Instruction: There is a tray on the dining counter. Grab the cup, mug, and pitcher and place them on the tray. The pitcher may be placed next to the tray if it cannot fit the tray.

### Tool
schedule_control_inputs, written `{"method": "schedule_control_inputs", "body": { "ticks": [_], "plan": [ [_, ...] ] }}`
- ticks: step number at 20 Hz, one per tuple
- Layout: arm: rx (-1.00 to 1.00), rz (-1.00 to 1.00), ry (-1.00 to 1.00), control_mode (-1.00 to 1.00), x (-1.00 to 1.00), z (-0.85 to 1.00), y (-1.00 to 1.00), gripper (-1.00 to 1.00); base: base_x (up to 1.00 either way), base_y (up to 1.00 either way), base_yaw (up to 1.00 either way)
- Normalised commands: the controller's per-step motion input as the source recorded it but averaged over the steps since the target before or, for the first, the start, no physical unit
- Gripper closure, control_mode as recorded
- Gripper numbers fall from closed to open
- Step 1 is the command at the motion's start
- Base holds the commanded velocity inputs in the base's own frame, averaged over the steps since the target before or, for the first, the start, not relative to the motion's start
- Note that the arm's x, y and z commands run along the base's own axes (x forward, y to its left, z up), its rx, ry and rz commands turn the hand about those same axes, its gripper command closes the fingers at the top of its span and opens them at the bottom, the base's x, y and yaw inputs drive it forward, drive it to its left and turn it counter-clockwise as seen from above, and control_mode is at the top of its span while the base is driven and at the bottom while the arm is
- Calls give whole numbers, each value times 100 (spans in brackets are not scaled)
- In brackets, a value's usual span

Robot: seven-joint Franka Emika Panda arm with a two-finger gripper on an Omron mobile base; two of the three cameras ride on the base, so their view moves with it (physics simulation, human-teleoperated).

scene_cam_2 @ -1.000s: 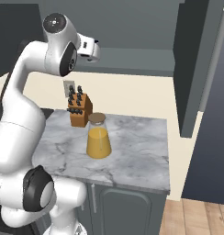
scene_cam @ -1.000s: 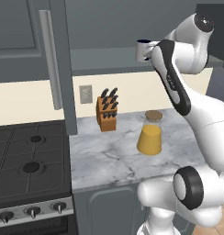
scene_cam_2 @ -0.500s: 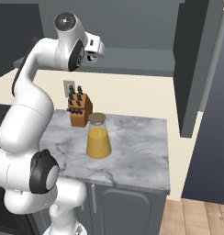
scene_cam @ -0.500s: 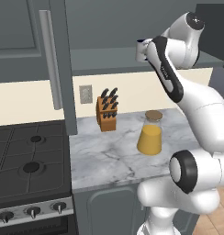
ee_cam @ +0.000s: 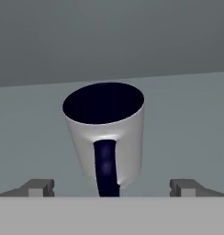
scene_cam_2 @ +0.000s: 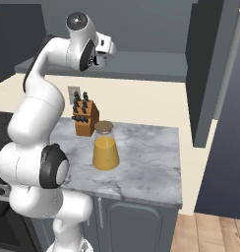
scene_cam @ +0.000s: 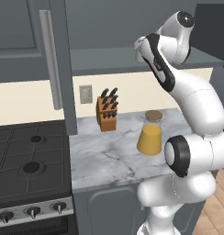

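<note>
From the left, the pitcher (scene_cam: 149,137) stands on the marble worktop (scene_cam: 104,158) near a knife block (scene_cam: 107,113). From the right, the gripper (scene_cam_2: 98,60) hangs above the high grey shelf (scene_cam_2: 141,65). From the hand, the mug (ee_cam: 107,131) stands on that shelf, handle facing, between the wide-spread fingertips (ee_cam: 39,186).

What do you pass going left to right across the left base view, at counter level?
Stove → knife block → pitcher.
</note>
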Motion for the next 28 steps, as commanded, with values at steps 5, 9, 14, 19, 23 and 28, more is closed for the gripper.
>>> {"method": "schedule_control_inputs", "body": {
  "ticks": [5,9,14,19,23,28],
  "plan": [
    [0,0,0,-100,38,-6,0,-100,0,0,0],
    [0,0,0,-100,19,-9,0,-100,0,0,0],
    [0,0,0,-100,0,0,0,-100,0,0,0],
    [0,0,0,-100,0,0,0,-100,0,0,0],
    [0,0,0,-100,0,0,0,100,0,0,0],
    [0,0,0,-100,0,0,0,100,0,0,0]
  ]
}}
